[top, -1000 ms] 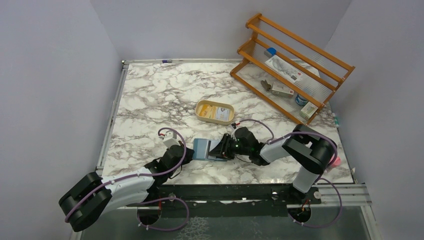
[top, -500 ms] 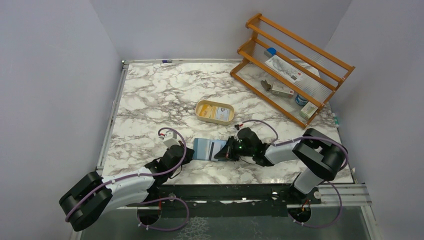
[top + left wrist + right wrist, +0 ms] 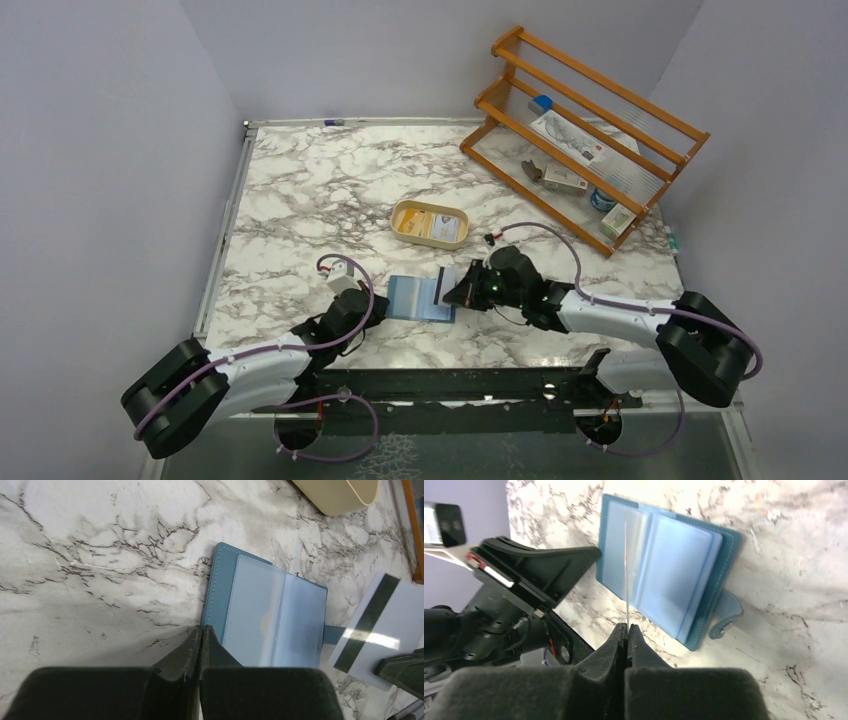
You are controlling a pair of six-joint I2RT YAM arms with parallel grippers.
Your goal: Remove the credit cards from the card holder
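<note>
In the lower left of the overhead view, the left end effector [image 3: 378, 306] lay low on the marble surface [image 3: 300, 190] with its fingers pressed together, empty, tips touching the left edge of the card holder [image 3: 412, 298]; the holder lay open flat at centre frame, its pale blue pockets up and, as far as the wrist views showed, empty; just above it the tan dish [image 3: 399, 213] already held a yellow-orange card [image 3: 425, 222]. At the holder's right edge, the striped card [image 3: 446, 283] stood clear of the pockets, clamped on edge in the right end effector [image 3: 462, 291]; a second before, those fingers were apart, down at the holder, and they had since closed and lifted. I judged that this extraction had succeeded and the card was probably bound for the dish; whether any pocket still hid another I could not tell.
</note>
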